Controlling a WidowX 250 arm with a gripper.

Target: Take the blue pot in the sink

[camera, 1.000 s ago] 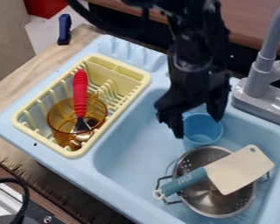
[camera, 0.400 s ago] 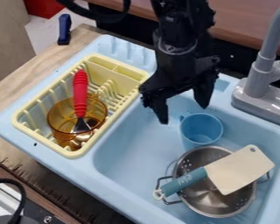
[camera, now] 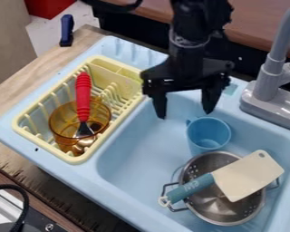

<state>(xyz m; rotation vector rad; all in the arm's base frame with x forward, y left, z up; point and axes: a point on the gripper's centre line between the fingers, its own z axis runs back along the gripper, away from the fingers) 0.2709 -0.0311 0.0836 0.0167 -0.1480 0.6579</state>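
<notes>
Gripper point(camera: 184, 114) has backed off from the blue pot point(camera: 209, 134). A second ago its fingers hung low about the rim; since then it has drawn away toward the sink's back edge and the dish rack point(camera: 24, 129), and turned so it now sits squarer to the view. Pot has not come along: same spot throughout, upright, mouth up, small handle facing the rack side. Reading: no hold gained so far, pot still to be taken. Could be a retreat to line up afresh; cannot be sure.

Arm's pose: comes in from the top edge, wrist above the back rim of the sink point(camera: 138, 154), fingers hanging down over the basin. Fingers spread wide, nothing between them. Nearer fingertip is close to the pot's handle side, apart from it by the look of things.

Pot stands in the basin just beside the metal colander point(camera: 215, 206), on which lies a toy cleaver point(camera: 250, 174), its blade reaching toward the right side of the sink. Next move probably wants the gripper shifted over the pot, then lowered with a finger either side of the wall. Risk, as judged: a low approach knocks the pot into the colander or nudges the blade.
</notes>
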